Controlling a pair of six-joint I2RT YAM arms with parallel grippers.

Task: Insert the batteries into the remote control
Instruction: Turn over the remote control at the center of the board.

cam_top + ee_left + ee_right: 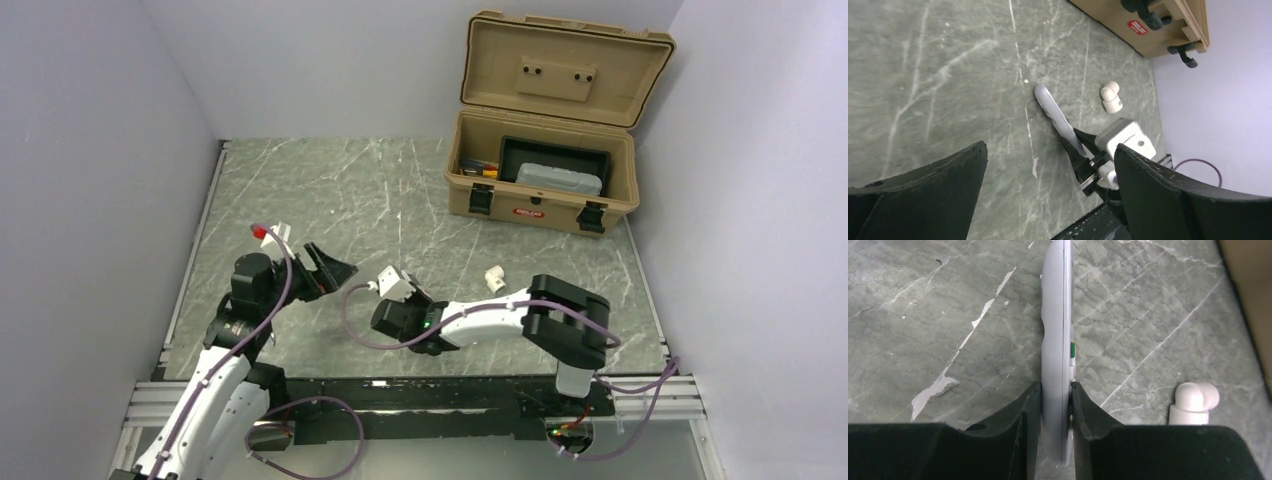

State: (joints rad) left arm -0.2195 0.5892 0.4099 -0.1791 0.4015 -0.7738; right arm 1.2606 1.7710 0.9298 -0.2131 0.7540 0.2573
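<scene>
Right pincer [1054, 386]: clamped on the remote [1055, 335], one finger flat against each broad face, gripping its near part.
Remote: turned on edge, showing as a thin white strip that runs from the fingertips toward the far side. A green button [1072, 350] sits on its right face, just beyond the fingertip.
Place: near middle of the tabletop [330, 190]. Whether the remote touches it cannot be told.
Left pincer [1050, 150]: apart, holding nothing, left of the remote and facing it.
White piece [1193, 402]: on the tabletop right of the remote, apart from it.
Case [545, 150]: open, far right.
</scene>
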